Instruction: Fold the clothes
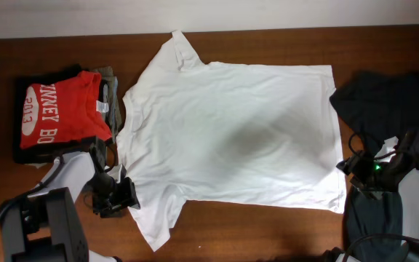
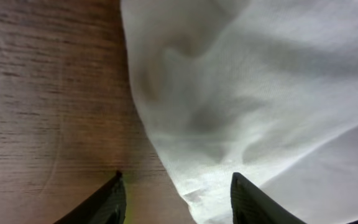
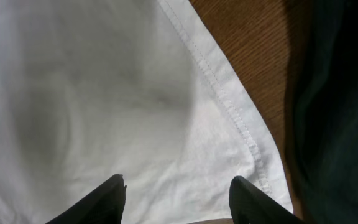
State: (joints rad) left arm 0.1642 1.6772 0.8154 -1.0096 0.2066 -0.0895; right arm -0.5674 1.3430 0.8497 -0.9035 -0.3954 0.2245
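Observation:
The white T-shirt (image 1: 231,138) lies spread flat across the middle of the wooden table, neck toward the left, hem toward the right. My left gripper (image 1: 126,195) is open at the shirt's near-left edge by the lower sleeve; in the left wrist view its fingers (image 2: 176,199) straddle the edge of the white cloth (image 2: 247,93). My right gripper (image 1: 351,171) is open at the shirt's right hem; in the right wrist view its fingers (image 3: 176,199) sit over the stitched hem corner (image 3: 166,99). Neither holds anything.
A folded red shirt with white lettering (image 1: 57,109) lies on dark garments at the left. Dark garments (image 1: 391,102) are piled at the right, also visible in the right wrist view (image 3: 340,106). Bare wood (image 2: 48,93) shows left of the shirt.

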